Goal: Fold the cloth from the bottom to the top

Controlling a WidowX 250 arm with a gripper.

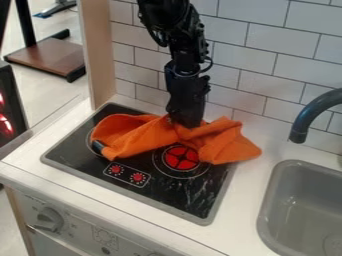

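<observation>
Pale front panel (70,227) of a toy kitchen, nearest the camera at the lower left, set with a grey knob (50,219) and cut off by the bottom edge. Above it, across the back half of a black cooktop (170,192), an orange cloth (137,137) is spread in a loose, crumpled band. Its left part is bunched in thick folds; its right part is fanned out to a corner that is laid past the cooktop, on the white counter (250,182). How the layers are folded at the middle cannot be made out, since that part is hidden by the gripper (187,122). The black gripper is pointed down onto the cloth's back middle, its tip hard to separate from the dark arm; whether it is spread, pressed together or pinching cloth cannot be told.

A small dark object (99,146) is partly covered by the cloth's left end; what it is cannot be made out. Just in front of the cloth, a red-centred burner (181,158) is seen, its ring partly covered, with two red dials (127,174) printed to its left. On the right, a grey sink (279,187) and a dark tap (308,116) are cut off by the edge. Behind, white tiles (274,65) are partly blocked by the arm, beside a wooden post (101,55).
</observation>
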